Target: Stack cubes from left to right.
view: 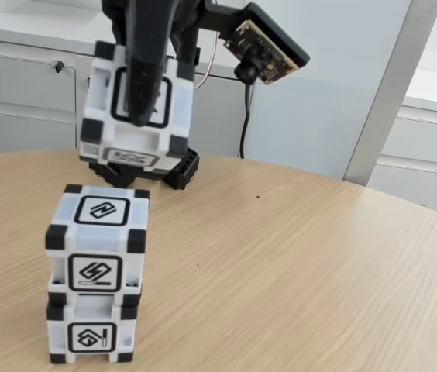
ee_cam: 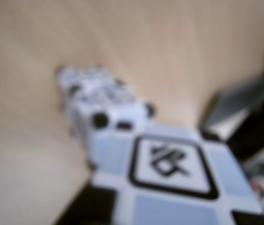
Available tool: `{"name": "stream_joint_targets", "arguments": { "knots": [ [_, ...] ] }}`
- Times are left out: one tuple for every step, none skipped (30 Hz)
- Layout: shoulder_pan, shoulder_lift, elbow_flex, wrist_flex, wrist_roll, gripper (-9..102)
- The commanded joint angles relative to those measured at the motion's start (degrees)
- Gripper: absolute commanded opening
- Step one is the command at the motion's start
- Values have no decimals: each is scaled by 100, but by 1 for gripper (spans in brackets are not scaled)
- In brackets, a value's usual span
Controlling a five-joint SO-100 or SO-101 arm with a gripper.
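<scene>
- Black plastic fingers of the gripper (view: 142,93) are clamped on the held cube (view: 135,108); in the fixed view we see one finger (view: 145,74) lying down the middle of the face that looks toward the camera, so we take the jaws to be closed on opposite faces of that cube.
- The held cube hangs clear of the table (view: 296,263), tilted slightly, with its underside glyph showing. We judge the centred grip is meant to keep the cube from swinging.
- In the wrist view the held cube (ee_cam: 169,187) sits at 5 o'clock, blurred by closeness, and the stack (ee_cam: 99,103) appears beyond it toward 10 o'clock.
- In the fixed view, at 7 o'clock from the held cube, two cubes are stacked: the upper cube (view: 98,240) rests squarely on the lower cube (view: 93,333), black corner blocks aligned.
- The held cube is apart from the stack, above it and offset toward 1 o'clock. We judge the lift height is there to clear the upper cube's top face.
- In our judgement two of three cubes are placed; the remaining step is to bring the held cube over the stack, level it and lower it.
- Risk noted: a tilted or off-centre release could topple the stack.
</scene>
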Motion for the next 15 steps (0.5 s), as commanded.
{"name": "stream_joint_targets", "arguments": {
  "knots": [
    [62,18,-26,18,-79,15],
    [62,18,-26,18,-88,15],
    [62,18,-26,18,-97,15],
    [62,9,-26,18,-97,15],
    [62,9,-26,18,-97,15],
    [62,9,-26,9,-88,15],
    [70,9,-26,0,-88,15],
    [70,9,-26,9,-88,15],
    [70,9,-26,9,-79,15],
    [114,9,-26,0,-79,15],
    [193,9,-26,-35,-53,15],
    [299,9,-26,-62,-62,15],
    [422,9,-26,-62,-105,15],
    [536,9,-26,-35,-149,15],
    [536,9,-26,-9,-167,15]
  ]
}}
